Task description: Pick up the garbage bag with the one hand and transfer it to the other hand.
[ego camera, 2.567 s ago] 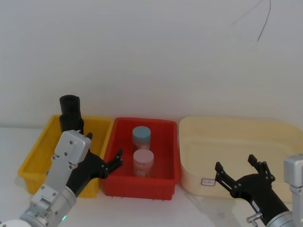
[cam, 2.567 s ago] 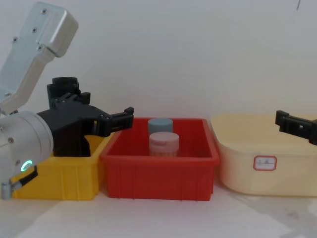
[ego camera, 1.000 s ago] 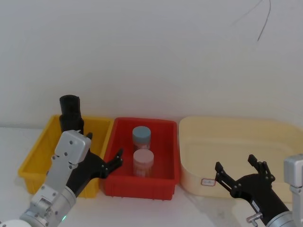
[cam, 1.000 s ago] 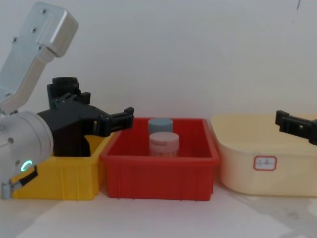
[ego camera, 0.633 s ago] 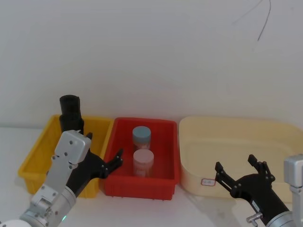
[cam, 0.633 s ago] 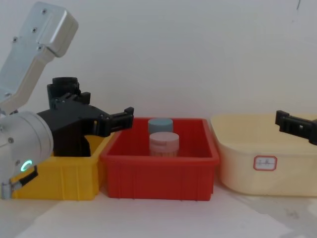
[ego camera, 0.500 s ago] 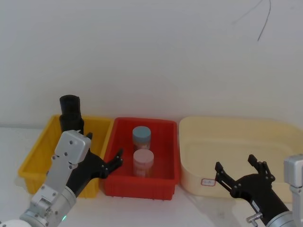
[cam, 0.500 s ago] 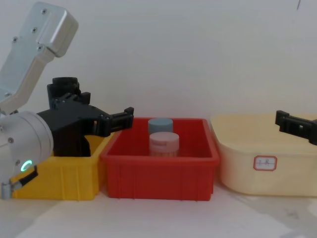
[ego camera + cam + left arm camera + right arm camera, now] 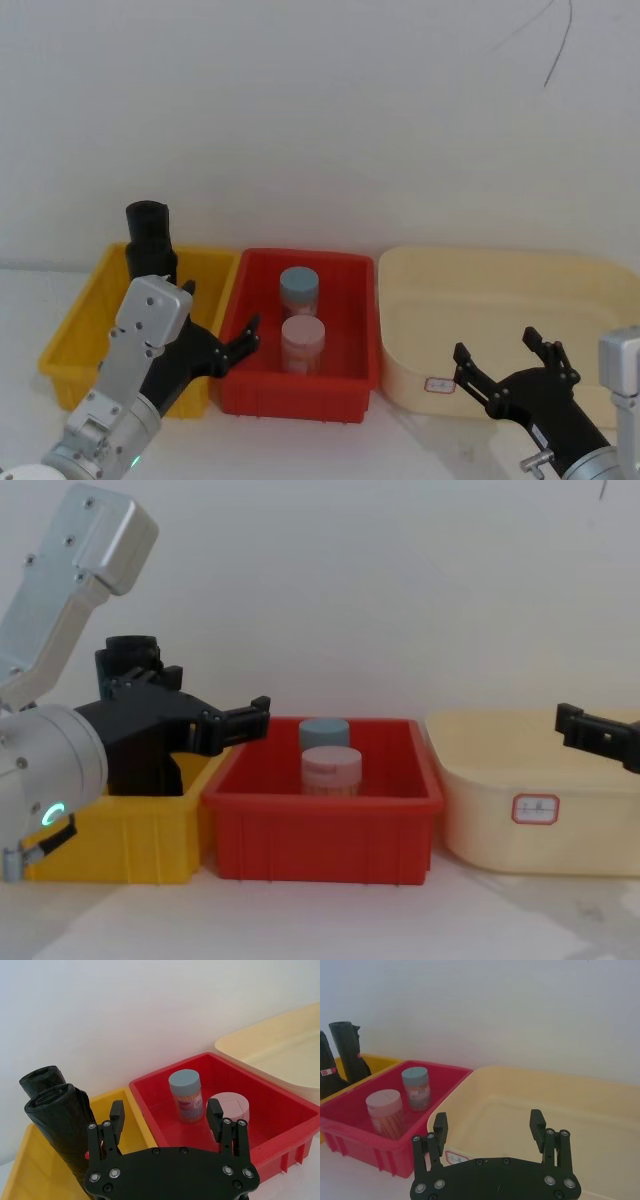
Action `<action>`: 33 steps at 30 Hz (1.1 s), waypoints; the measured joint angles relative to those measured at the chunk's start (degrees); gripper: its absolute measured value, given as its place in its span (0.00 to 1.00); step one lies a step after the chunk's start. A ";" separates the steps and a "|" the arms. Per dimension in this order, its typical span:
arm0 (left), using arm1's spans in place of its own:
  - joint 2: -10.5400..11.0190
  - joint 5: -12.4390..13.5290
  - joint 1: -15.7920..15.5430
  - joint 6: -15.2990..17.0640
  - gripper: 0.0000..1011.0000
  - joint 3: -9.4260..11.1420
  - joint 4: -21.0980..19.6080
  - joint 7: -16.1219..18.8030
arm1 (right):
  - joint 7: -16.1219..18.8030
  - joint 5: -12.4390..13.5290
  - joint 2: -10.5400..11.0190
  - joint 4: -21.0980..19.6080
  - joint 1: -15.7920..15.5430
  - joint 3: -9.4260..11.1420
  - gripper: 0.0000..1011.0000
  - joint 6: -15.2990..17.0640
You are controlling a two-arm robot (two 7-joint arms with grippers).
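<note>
Left gripper [image 9: 165, 1110] hangs above the wall shared by the yellow bin [image 9: 120, 840] and the red bin [image 9: 320, 835]. Its fingers are spread wide with nothing between them. Note that the gap faces the red bin, not the bag [image 9: 62, 1120], which stands just outside one finger. Treat this as a pre-grasp stance: the wide spread suits the bag's thickness, but expect a shift toward the yellow bin before closing.

Right gripper [image 9: 488, 1119] waits low in front of the tub [image 9: 480, 820], equally wide and empty, well apart from the bag. Read this as a waiting position before the transfer.

Observe the three containers in a row on the table [image 9: 320, 920]: tub at the right, red bin in the middle, yellow bin at the left.

The bag stands upright in the yellow bin. A slim roll [image 9: 42, 1077] stands just behind it, close enough that a careless closure could catch both.

The blue-lidded jar [image 9: 186, 1092] and the pink-lidded jar [image 9: 229, 1105] stand in the red bin, and probably sit below any carry path toward the right gripper.
</note>
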 joint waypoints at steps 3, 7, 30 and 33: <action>0.00 0.00 0.00 0.00 0.99 0.00 0.00 0.00 | 0.53 -0.02 0.17 0.24 0.21 -0.04 0.99 -0.08; 0.00 0.00 0.00 0.00 0.99 0.00 0.00 0.00 | 2.28 0.00 0.76 0.95 1.14 -0.38 0.99 -0.17; 0.00 0.00 0.00 0.00 0.99 0.00 0.00 0.00 | 12.88 -3.01 1.52 7.47 15.45 -7.32 0.99 8.61; 0.00 0.00 0.00 0.00 0.99 0.00 0.00 0.00 | 14.04 -3.35 1.41 8.11 17.36 -8.15 0.99 10.86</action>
